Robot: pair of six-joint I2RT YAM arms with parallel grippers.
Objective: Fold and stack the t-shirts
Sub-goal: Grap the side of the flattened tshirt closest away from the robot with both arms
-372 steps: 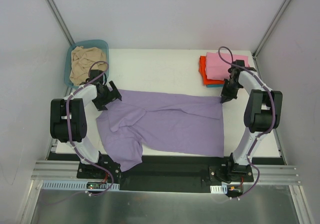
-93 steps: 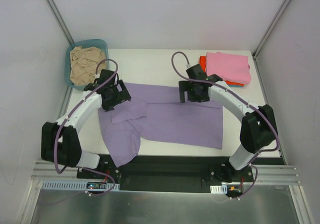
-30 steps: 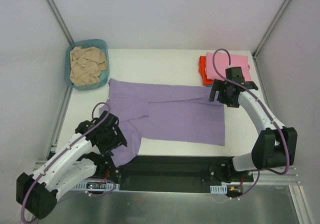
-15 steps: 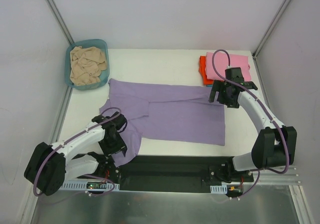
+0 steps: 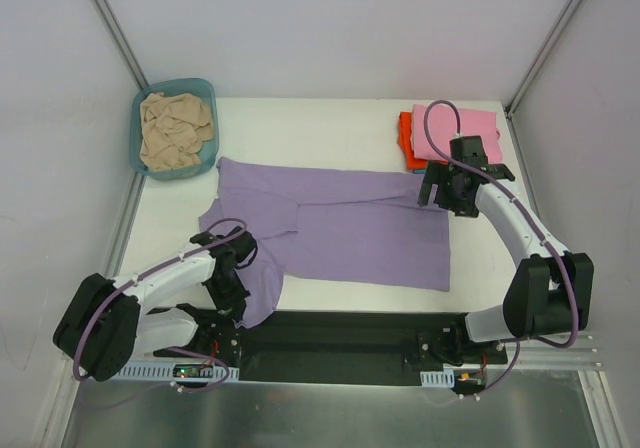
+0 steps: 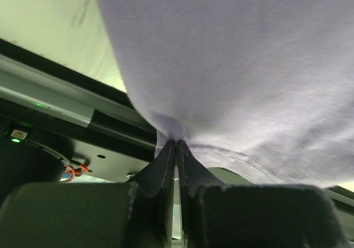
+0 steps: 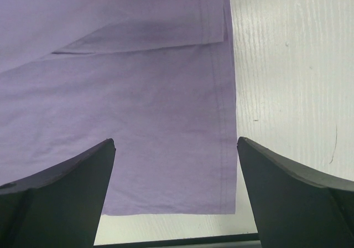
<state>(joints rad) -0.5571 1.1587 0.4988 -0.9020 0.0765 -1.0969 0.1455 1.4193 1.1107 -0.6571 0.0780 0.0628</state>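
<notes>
The lavender-purple t-shirt [image 5: 340,223] lies spread across the table, with its near-left part hanging over the front edge. My left gripper [image 5: 234,296] is at that near-left part. In the left wrist view it [image 6: 176,141] is shut on a pinch of the lavender cloth [image 6: 232,48]. My right gripper [image 5: 443,194] hovers over the shirt's far-right corner. In the right wrist view it [image 7: 176,144] stands open and empty above the flat lavender cloth [image 7: 138,93]. A folded pink t-shirt [image 5: 455,133] lies on an orange-red one [image 5: 406,140] at the back right.
A teal basin [image 5: 140,118] at the back left holds a crumpled beige t-shirt [image 5: 175,128]. White table [image 5: 320,128] shows behind the lavender shirt. The black base plate [image 5: 350,333] and metal rail [image 6: 50,93] run along the near edge below the hanging cloth.
My left gripper has gone from open to shut on the lavender cloth at the near-left edge, and its arm has moved toward the front edge of the table. The right arm has risen and its gripper has opened.
</notes>
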